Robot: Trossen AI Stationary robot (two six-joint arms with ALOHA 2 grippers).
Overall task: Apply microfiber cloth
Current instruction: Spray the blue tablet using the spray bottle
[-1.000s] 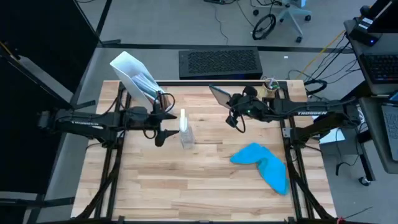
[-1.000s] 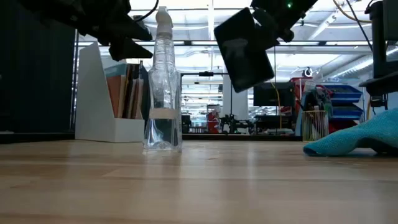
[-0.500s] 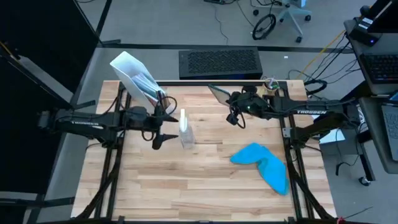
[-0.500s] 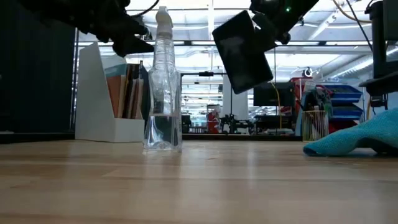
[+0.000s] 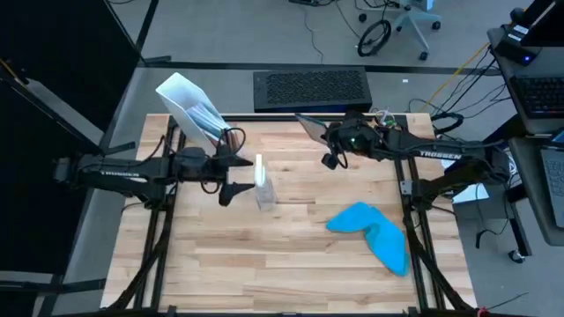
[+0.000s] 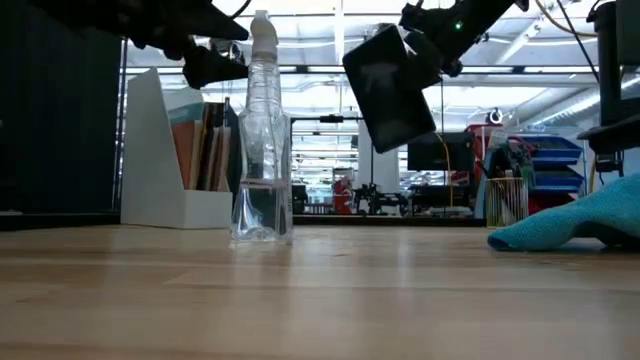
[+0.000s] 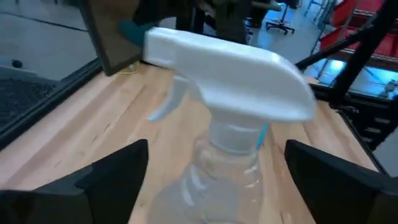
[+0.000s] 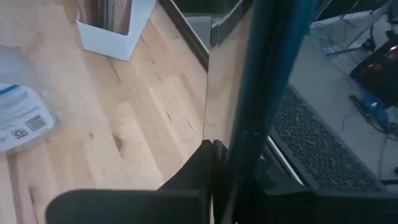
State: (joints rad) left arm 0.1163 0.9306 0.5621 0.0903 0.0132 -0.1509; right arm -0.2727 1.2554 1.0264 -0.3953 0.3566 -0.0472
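Right gripper [image 5: 328, 139] grips the tablet [image 6: 390, 86] aloft, left gripper [image 5: 236, 174] spread around the spray bottle [image 6: 260, 130] (unsqueezed), so the microfiber cloth [image 5: 372, 232] probably needs grabbing next.

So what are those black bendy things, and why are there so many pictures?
They are two robot arms at a wooden table. One camera looks down from above, one sits at table height, and one rides on each arm's wrist. The left gripper is open, with its fingers on either side of a clear spray bottle. The right gripper is holding a flat dark tablet up in the air. A blue microfiber cloth lies on the table near the right arm, with nothing touching it. A white file holder with papers stands at the back corner.
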